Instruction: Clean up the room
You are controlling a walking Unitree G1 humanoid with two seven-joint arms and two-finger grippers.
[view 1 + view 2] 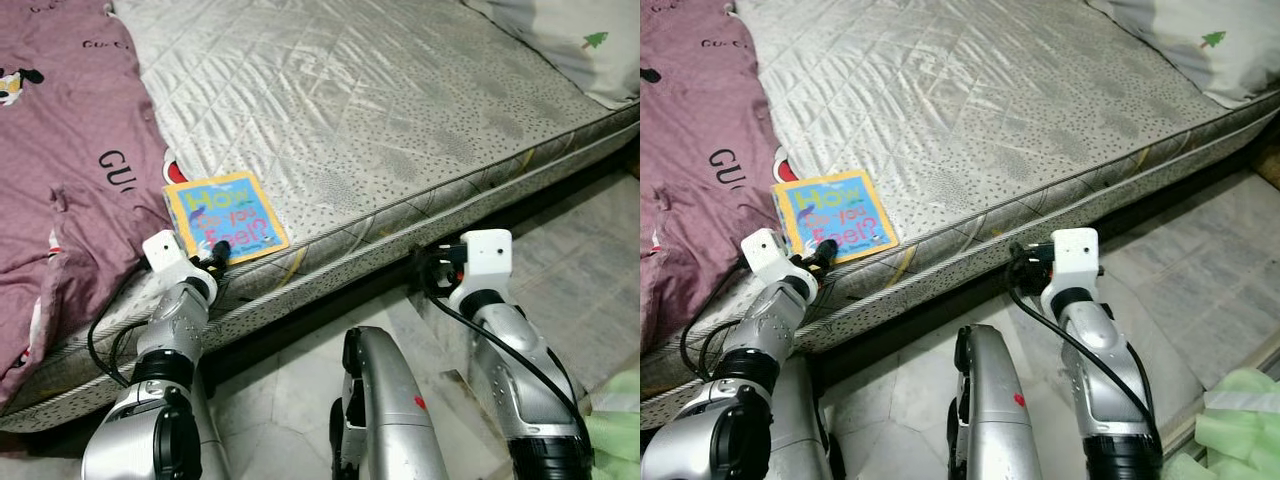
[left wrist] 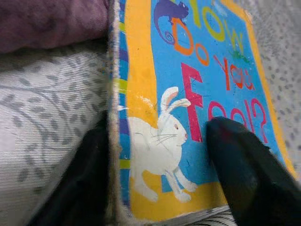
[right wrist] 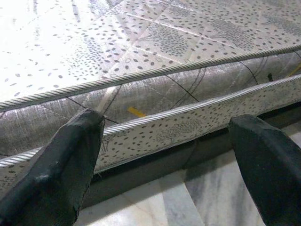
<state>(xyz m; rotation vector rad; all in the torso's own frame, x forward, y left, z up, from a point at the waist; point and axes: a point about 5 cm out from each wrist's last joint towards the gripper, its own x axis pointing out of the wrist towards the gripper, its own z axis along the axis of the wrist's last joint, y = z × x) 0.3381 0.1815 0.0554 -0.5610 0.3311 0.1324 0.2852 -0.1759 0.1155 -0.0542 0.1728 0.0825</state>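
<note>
Head views: I am looking down at a bare quilted mattress (image 1: 380,110) on a marble floor (image 1: 590,270). The children's book (image 1: 225,216), blue with a yellow border, is lying flat on the mattress near its front edge, just beside a maroon blanket (image 1: 60,170) covering the mattress's left part. A pillow (image 1: 570,40) is sitting at the mattress's far right corner. I am holding the left hand (image 1: 217,250) at the book's near edge. The right hand (image 1: 425,268) is hanging off the mattress's front side, over the floor, well apart from the book.

Left wrist view: the left hand (image 2: 160,165) is set wide around the book's (image 2: 188,94) near corner, one finger (image 2: 89,179) outside the spine on the mattress cover, the other finger (image 2: 244,165) over the printed cover near the rabbit. I cannot confirm that either is pressing yet.

Right wrist view: the right hand (image 3: 169,160) is spread wide and holding nothing, facing the mattress's (image 3: 155,70) piped side.

Assessment: I am judging the step in hand as picking up the book. The next move calls for closing the left hand on that corner, then lifting clear of the mattress. The thin, flat book may slide rather than seat.
</note>
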